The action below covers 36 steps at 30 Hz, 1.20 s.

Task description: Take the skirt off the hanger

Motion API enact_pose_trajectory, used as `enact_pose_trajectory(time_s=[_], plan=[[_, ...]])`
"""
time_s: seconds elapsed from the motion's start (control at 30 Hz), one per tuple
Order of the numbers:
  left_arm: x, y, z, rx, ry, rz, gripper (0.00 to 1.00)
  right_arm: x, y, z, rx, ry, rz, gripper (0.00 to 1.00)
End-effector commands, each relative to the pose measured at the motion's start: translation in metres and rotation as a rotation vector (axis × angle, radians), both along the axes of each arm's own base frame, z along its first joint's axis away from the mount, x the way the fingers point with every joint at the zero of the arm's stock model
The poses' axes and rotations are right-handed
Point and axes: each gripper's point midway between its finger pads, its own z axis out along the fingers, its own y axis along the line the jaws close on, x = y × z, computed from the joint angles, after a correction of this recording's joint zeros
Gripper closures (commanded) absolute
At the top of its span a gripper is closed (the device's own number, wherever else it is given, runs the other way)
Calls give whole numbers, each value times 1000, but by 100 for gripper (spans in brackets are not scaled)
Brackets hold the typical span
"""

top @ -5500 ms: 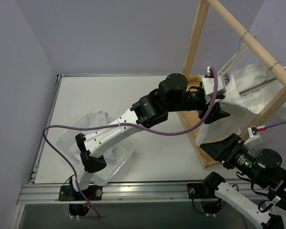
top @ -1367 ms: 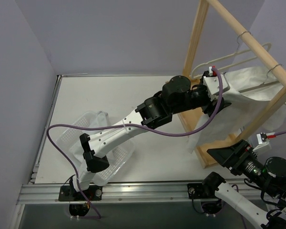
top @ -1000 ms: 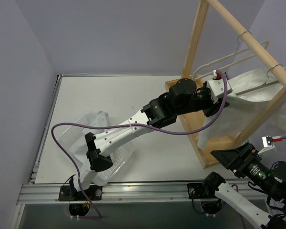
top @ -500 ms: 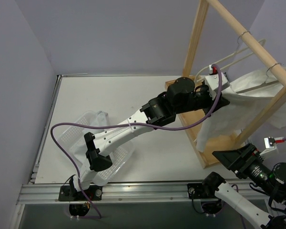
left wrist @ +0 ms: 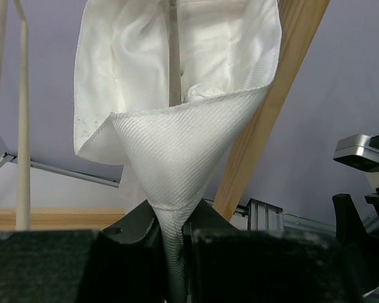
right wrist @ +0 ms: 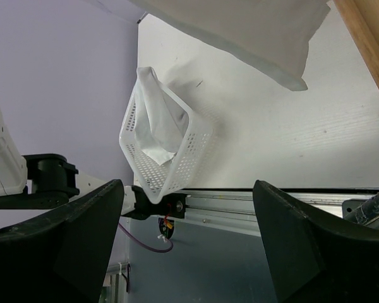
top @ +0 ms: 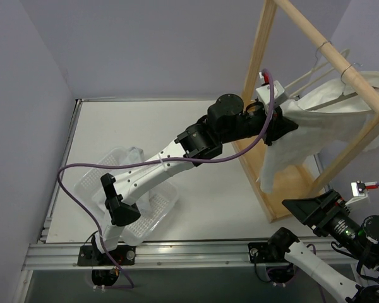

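Observation:
A white skirt [top: 331, 120] hangs on a hanger [top: 333, 101] whose wire hook [top: 348, 69] sits over the wooden rail of the rack. My left gripper [top: 284, 128] is shut on the skirt's left edge, and the cloth stretches taut from it toward the hanger. The left wrist view shows the skirt [left wrist: 177, 126] drawn into a cone that narrows between my left gripper's [left wrist: 172, 252] black fingers, with the hanger bar [left wrist: 174, 57] showing in the skirt's open top. My right gripper [top: 308, 211] is high above the table near the rack's front, open and empty; its fingers [right wrist: 82, 240] stand wide apart below the skirt's hem [right wrist: 240, 31].
A second, cream hanger [top: 309, 72] hangs bare on the same rail [top: 316, 38]. The rack's upright post [top: 258, 47] and base [top: 284, 189] stand at the right. A white perforated basket [top: 132, 196] holding white cloth sits near the left arm's base.
My left gripper has shut on the skirt's edge and drawn it left, stretching the cloth and swinging the hangers. The right arm has barely moved.

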Motion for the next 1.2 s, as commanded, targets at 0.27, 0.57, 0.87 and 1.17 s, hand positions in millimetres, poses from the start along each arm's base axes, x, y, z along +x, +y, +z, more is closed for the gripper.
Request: enact_pose_trajectory(time_s=[0.27, 0.57, 0.87, 1.17], plan=[[-27, 62, 100, -275, -114, -10, 98, 1, -4, 4, 7, -13, -19, 21], [-27, 100, 69, -209, -118, 6, 98, 15, 6, 0, -30, -24, 1, 20], [-20, 166, -2, 4, 0, 171, 98, 43, 32, -10, -109, -6, 43, 20], [-30, 271, -101, 215, 164, 386, 98, 80, 70, 9, -160, -80, 122, 20]])
